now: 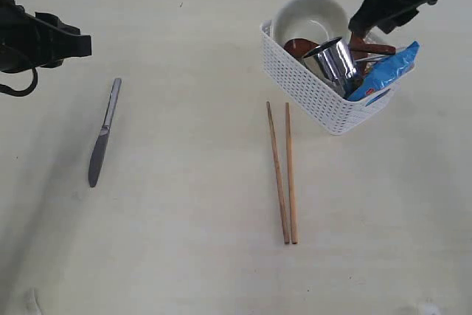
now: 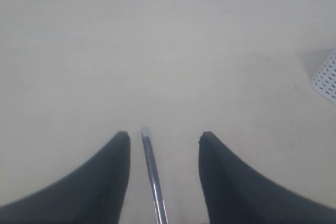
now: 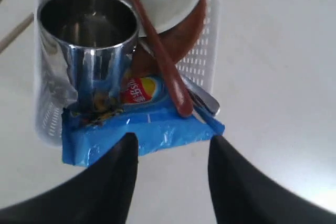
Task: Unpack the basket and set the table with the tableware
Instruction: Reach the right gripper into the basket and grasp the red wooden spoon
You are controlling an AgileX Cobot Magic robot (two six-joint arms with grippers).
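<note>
**Two pieces out, others packed**

On the pale cream wood-look surface [image 1: 184,256], the white lattice plastic basket [image 1: 310,90] holds a white bowl [image 1: 306,16] and steel cup [image 1: 335,60]. Two wooden chopsticks [image 1: 278,175] lie beside it, and the steel knife [image 1: 104,134] lies well apart. Both are released: left jaws over the knife, right jaws over the basket.

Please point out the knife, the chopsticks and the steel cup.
knife [image 1: 104,132], exterior view, where handle meets blade.
chopsticks [image 1: 277,175], exterior view, middle of the left stick.
steel cup [image 1: 338,63], exterior view, shiny side wall.
</note>
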